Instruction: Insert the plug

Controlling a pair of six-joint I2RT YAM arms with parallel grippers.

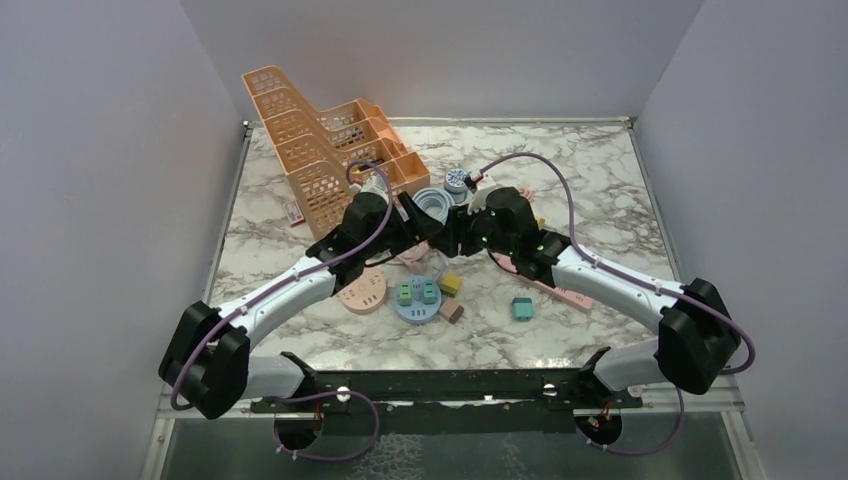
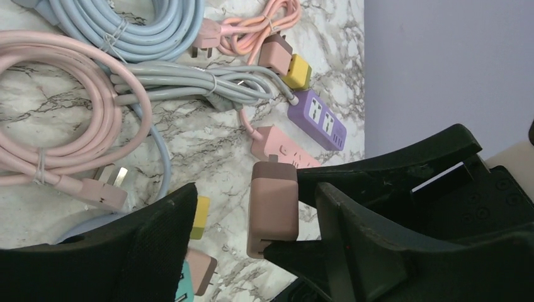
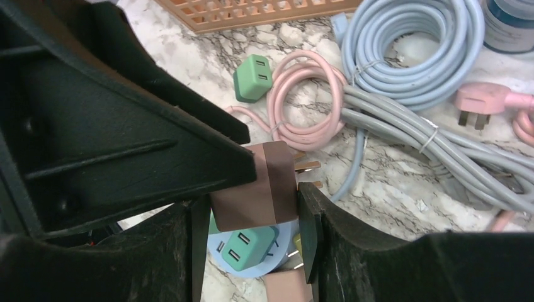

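Observation:
A brown plug adapter [image 3: 252, 195] is clamped between the fingers of my right gripper [image 3: 250, 201], its metal prongs pointing up and right. It hangs above the round light-blue power strip [image 3: 255, 272], which holds a green adapter [image 3: 249, 248]. In the left wrist view the same brown adapter [image 2: 272, 207] sits between the wide-apart fingers of my left gripper [image 2: 255, 195], with a clear gap to the left finger. In the top view both grippers meet nose to nose, left [image 1: 437, 232] and right [image 1: 458, 235], just behind the blue strip [image 1: 417, 300].
Orange baskets [image 1: 320, 140] stand at the back left. Coiled pink, grey and blue cables [image 2: 75, 100] lie under the grippers. A purple strip [image 2: 317, 119], a pink strip [image 1: 560, 290], a round pink socket [image 1: 362, 292], and loose yellow [image 1: 450, 284] and teal [image 1: 522, 308] adapters lie around.

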